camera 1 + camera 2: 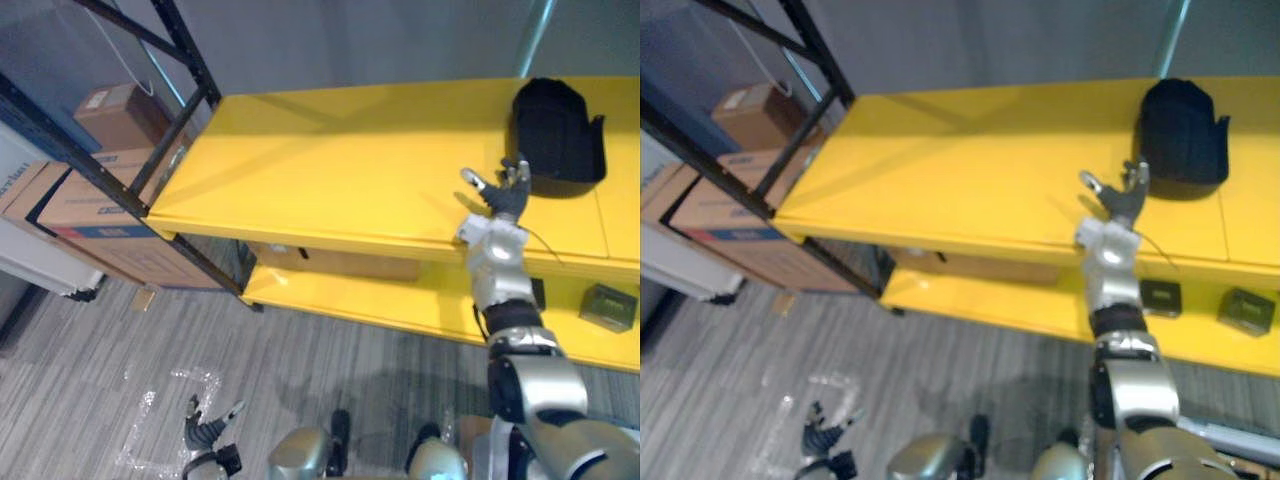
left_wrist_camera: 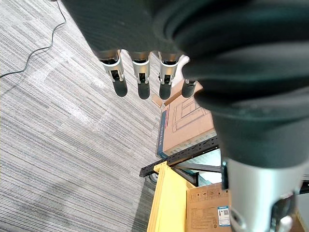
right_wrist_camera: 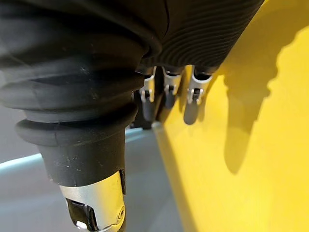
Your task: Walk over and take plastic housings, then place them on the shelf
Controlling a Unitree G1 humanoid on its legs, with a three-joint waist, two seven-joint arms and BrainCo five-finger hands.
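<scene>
Black plastic housing (image 1: 555,130) sits on the top yellow shelf (image 1: 330,160), toward its right end, resting flat and not held by either hand. Right hand (image 1: 508,195) is raised over the shelf's front edge, just beside the housing's near-left corner; fingers straight and spread, thumb out to the side, gripping nothing; can't tell if the fingertips touch the housing. In the right wrist view the fingers (image 3: 193,101) hang straight above the yellow surface with their shadow on it. Left hand (image 1: 205,432) is low by the robot's side over the grey carpet floor (image 1: 150,340), fingers (image 2: 140,79) loose and straight, nothing in it. Lower yellow shelf (image 1: 400,300) carries two small dark boxes (image 1: 607,306) on its right side, plus a flat cardboard piece (image 1: 340,262) further left. Black metal rack frame (image 1: 180,110) stands at the shelf's left end, with stacked cardboard boxes (image 1: 90,200) behind it on the floor. White tape marks (image 1: 170,420) on the carpet near the left hand
</scene>
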